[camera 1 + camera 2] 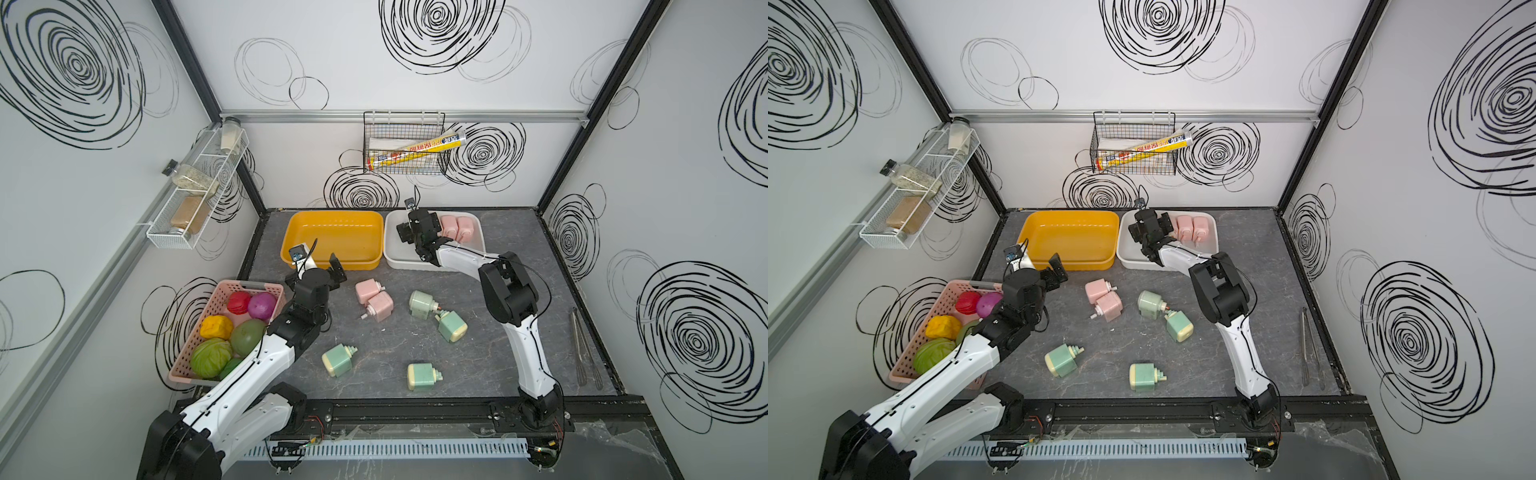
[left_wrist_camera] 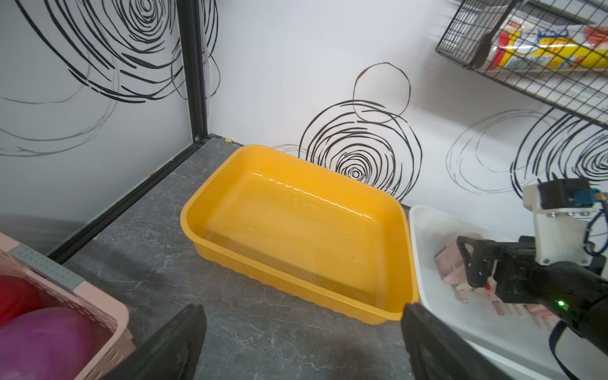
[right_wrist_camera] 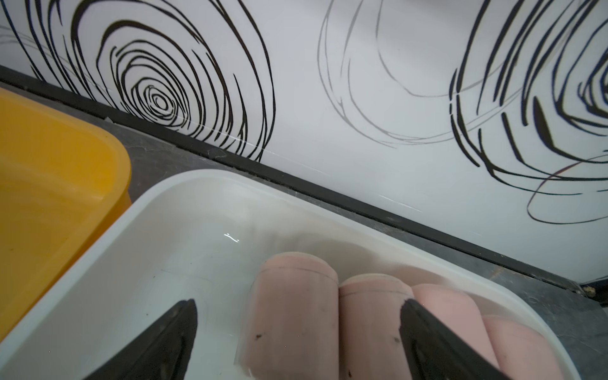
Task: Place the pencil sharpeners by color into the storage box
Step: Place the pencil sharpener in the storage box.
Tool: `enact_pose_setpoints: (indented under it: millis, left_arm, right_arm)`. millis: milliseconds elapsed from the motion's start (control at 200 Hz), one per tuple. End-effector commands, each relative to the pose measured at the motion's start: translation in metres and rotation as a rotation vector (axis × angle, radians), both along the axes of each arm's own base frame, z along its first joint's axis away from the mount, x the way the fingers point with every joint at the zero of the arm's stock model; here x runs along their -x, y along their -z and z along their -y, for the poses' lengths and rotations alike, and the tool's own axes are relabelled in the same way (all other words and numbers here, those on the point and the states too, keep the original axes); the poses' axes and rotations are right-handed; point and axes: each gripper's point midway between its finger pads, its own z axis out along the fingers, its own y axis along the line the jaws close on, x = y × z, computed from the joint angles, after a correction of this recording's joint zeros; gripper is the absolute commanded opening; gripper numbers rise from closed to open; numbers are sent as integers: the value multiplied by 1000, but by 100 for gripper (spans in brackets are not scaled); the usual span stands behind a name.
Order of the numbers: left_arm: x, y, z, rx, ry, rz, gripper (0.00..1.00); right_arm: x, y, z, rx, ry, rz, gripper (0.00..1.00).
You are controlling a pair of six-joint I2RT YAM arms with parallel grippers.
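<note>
My right claw (image 3: 299,306) hangs wide open and empty over the white box (image 3: 204,173). My left claw (image 2: 302,312) is likewise open and empty. The pink sharpeners (image 1: 366,291) look light, rigid and slick, so I'd pinch their flat sides.

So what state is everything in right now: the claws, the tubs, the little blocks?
left gripper: open, empty.
right gripper: open, empty.
yellow tub: empty.
white tub: partly filled.
boxed pink sharpeners: four visible, lying side by side.
loose pink sharpeners: two, on their sides, touching.
green sharpeners: four, loose, unsorted.
pink basket: full of toy fruit.
</note>
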Motion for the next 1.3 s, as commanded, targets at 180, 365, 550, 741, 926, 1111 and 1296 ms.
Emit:
enact_pose_setpoints:
  millis: [180, 365, 550, 741, 926, 1111, 1296]
  left_arm:
    - [15, 10, 59, 40, 210, -65, 99]
    - [30, 21, 90, 63, 288, -100, 99]
    - [37, 37, 111, 33, 369, -163, 99]
    - [49, 47, 124, 33, 491, -158, 99]
    - [58, 58, 133, 45, 569, -175, 99]
    - [55, 69, 133, 38, 559, -208, 99]
    - [44, 70, 123, 99, 535, -233, 99]
  right_arm:
    - [-22, 3, 17, 185, -4, -92, 100]
    - [-26, 11, 13, 231, -29, -142, 100]
    - [-26, 13, 5, 239, -50, -156, 100]
    - [-33, 14, 16, 294, 38, -142, 100]
    - [-37, 12, 19, 307, 66, -136, 100]
    - [-36, 11, 12, 303, 47, -147, 100]
    - [-32, 13, 0, 308, -1, -161, 100]
